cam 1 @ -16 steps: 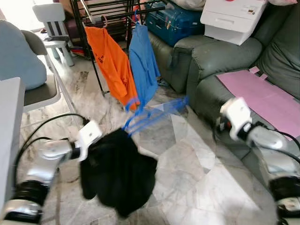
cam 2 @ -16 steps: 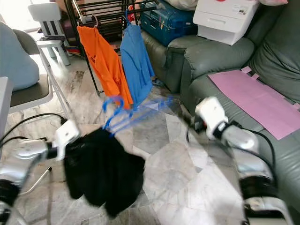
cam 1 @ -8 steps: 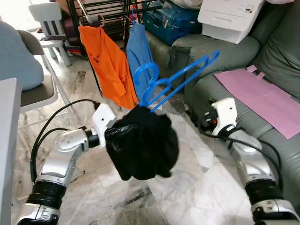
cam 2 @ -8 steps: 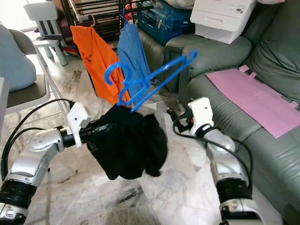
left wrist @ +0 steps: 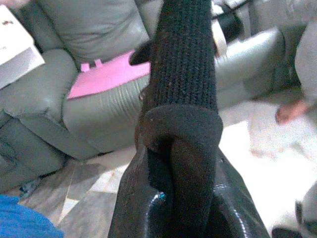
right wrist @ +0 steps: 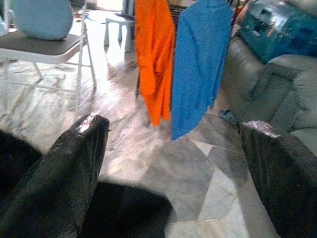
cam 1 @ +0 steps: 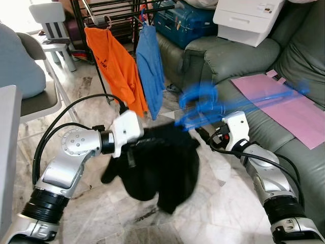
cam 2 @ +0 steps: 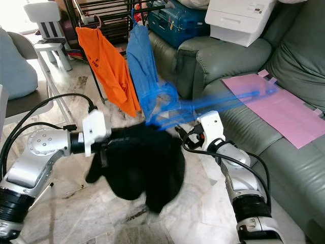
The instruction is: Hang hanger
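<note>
A blue plastic hanger [cam 1: 223,104], motion-blurred, lies almost level in mid-air, hook toward 9 o'clock, its far end reaching to 3 o'clock. A black garment [cam 1: 162,165] hangs bunched under its hook end, dangling above the floor.

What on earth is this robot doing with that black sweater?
The robot is getting a black sweater ready to hang. Its left gripper is shut on the knitted fabric and holds it above the marble floor. A blue hanger at the top of the sweater is blurred in mid-swing. The right gripper is open beside the sweater, holding nothing. An orange shirt and a blue shirt already hang on the black rack behind.
</note>
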Robot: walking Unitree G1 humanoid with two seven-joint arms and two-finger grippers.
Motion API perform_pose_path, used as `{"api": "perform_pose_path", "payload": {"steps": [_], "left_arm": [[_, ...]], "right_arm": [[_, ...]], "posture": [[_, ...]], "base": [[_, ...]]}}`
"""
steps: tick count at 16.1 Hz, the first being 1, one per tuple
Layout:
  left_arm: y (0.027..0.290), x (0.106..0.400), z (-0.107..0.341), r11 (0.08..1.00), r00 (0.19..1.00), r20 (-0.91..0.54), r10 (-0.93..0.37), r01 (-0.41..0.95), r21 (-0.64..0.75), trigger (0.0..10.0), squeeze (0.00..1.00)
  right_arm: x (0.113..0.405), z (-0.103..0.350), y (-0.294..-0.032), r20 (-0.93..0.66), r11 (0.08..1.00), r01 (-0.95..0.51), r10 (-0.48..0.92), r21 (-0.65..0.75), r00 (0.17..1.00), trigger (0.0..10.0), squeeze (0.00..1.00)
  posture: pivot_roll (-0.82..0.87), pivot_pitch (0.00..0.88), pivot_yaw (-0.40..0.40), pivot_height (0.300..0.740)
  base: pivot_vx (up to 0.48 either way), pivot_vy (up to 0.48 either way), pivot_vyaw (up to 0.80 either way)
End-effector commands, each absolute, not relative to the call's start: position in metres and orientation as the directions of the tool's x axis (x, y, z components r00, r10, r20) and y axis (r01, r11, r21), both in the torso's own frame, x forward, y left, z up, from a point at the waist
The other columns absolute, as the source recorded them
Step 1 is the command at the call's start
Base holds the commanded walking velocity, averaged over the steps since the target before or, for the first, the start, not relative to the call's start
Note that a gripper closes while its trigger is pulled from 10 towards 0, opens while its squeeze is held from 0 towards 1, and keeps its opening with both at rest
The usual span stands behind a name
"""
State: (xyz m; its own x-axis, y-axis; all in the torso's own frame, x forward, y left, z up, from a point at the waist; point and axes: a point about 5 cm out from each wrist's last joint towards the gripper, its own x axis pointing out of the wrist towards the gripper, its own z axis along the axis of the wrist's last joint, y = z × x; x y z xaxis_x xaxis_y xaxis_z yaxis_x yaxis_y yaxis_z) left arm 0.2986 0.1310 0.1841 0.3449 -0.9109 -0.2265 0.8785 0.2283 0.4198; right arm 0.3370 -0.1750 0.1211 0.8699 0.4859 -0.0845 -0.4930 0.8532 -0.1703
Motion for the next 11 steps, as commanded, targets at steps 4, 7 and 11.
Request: {"api": "perform_pose_path", "payload": {"steps": [4,7,11], "left_arm": [[0.126,0.309,0.191,0.154,0.344,-0.278,-0.897,0.831,0.534,0.0,0.00],[0.125,0.323,0.192,0.203,0.416,-0.256,-0.873,0.784,0.586,0.0,0.00],[0.118,0.333,0.201,0.273,0.462,-0.175,-0.869,0.744,0.610,0.0,0.00]], "right_arm": [[0.327,0.121,-0.162,-0.115,0.769,-0.625,0.614,-0.134,0.781,10.0,0.00],[0.318,0.118,-0.160,-0.138,0.719,-0.686,0.672,-0.114,0.727,10.0,0.00],[0.311,0.116,-0.164,-0.160,0.692,-0.714,0.696,-0.106,0.699,10.0,0.00]], "posture": [[-0.10,0.063,0.012,0.740],[-0.11,0.061,0.016,0.740],[-0.11,0.060,0.017,0.740]], "base": [[0.000,0.000,0.00],[0.000,0.000,0.00],[0.000,0.000,0.00]]}}
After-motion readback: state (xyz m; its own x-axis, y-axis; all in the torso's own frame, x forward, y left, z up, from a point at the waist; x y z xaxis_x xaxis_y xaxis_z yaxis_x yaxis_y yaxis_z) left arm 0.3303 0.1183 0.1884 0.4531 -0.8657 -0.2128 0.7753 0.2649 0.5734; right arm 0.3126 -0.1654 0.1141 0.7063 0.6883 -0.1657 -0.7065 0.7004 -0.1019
